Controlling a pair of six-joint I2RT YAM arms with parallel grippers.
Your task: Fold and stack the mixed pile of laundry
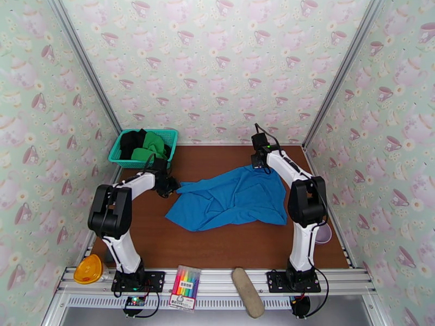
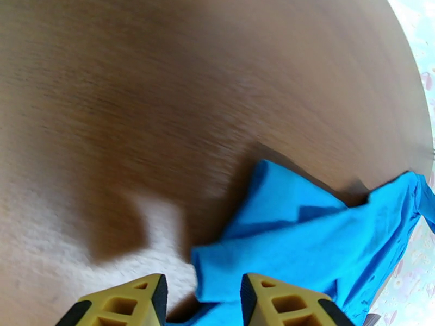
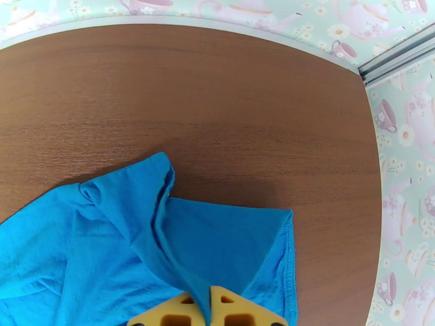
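Observation:
The bright blue garment (image 1: 231, 199) lies spread and rumpled across the middle of the brown table (image 1: 217, 245). My left gripper (image 1: 172, 187) sits low at its left corner. In the left wrist view its yellow fingers (image 2: 136, 302) stand apart, with the blue garment's corner (image 2: 304, 240) reaching into the gap of the left gripper (image 2: 204, 300). My right gripper (image 1: 261, 165) is at the garment's far edge. In the right wrist view the right gripper (image 3: 209, 297) is shut on a raised fold of the blue cloth (image 3: 163, 251). The green garment (image 1: 150, 146) and the black garment (image 1: 130, 141) lie in the basket.
A teal mesh basket (image 1: 169, 138) stands at the table's far left corner. On the near rail lie an orange object (image 1: 88, 269), a pack of coloured markers (image 1: 185, 286) and a beige oblong object (image 1: 247, 292). A pale purple bowl (image 1: 324, 233) sits at the right edge. Patterned walls enclose three sides.

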